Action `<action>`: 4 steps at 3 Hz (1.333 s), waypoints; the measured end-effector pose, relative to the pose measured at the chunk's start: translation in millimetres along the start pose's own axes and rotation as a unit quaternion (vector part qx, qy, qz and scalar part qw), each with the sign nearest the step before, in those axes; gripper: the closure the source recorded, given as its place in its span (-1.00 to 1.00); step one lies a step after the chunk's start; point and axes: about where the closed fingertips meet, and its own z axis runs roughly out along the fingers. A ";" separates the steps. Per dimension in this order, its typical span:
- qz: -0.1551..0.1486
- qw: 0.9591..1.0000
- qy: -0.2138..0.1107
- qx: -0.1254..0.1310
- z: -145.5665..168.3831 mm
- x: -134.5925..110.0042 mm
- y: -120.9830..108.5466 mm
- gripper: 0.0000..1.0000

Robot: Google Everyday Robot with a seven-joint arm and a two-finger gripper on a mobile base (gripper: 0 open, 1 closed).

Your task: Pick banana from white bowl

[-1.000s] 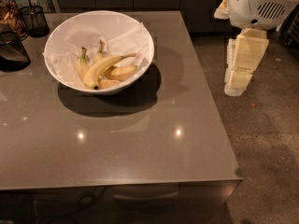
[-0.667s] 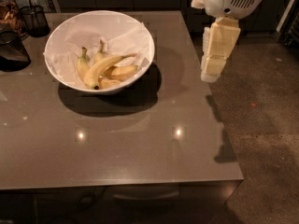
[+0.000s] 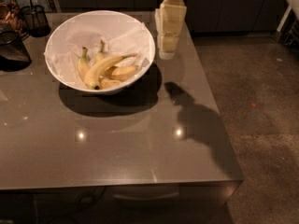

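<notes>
– Polished grey-brown counter point(image 3: 117, 157) fills most of my view. Dark cabinets point(image 3: 224, 3) run along the top of the frame, and speckled floor point(image 3: 261, 101) runs down the right side.

– Where's the fruit?

– Upper left of centre. The white bowl point(image 3: 131, 80) stands on the counter, lined with crumpled white paper point(image 3: 79, 31). The banana point(image 3: 110, 64) lies low inside it, slanting from its dark tip at the lower left up to its stem at the upper right. It rests among shorter bananas point(image 3: 82, 64): one just to its left with the stem pointing up, and others behind and below it.

– And your claw?

– My claw point(image 3: 167, 54) is at the top centre of the frame, cream-coloured and pointing down. It hangs just right of the bowl's rim, over the far part of the counter, outside the bowl and apart from the banana. It is released, not clenched, and does not touch the rim.

– Anything else on the surface?

– The arm's shadow point(image 3: 196, 111) falls on the counter, below and right of the claw. A dark wire-mesh cup point(image 3: 35, 17) sits in the upper left corner, with another dark container point(image 3: 11, 50) at the left edge. Two small light reflections point(image 3: 81, 135) glint on the counter below the bowl.
</notes>
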 end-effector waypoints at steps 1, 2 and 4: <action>-0.007 1.000 -0.009 0.012 0.8 -12.4 -7.9 -1.00; -0.025 0.999 -0.018 0.027 3.4 -24.1 -23.9 -1.00; -0.101 0.994 -0.038 0.026 30.6 -76.7 -71.5 -0.84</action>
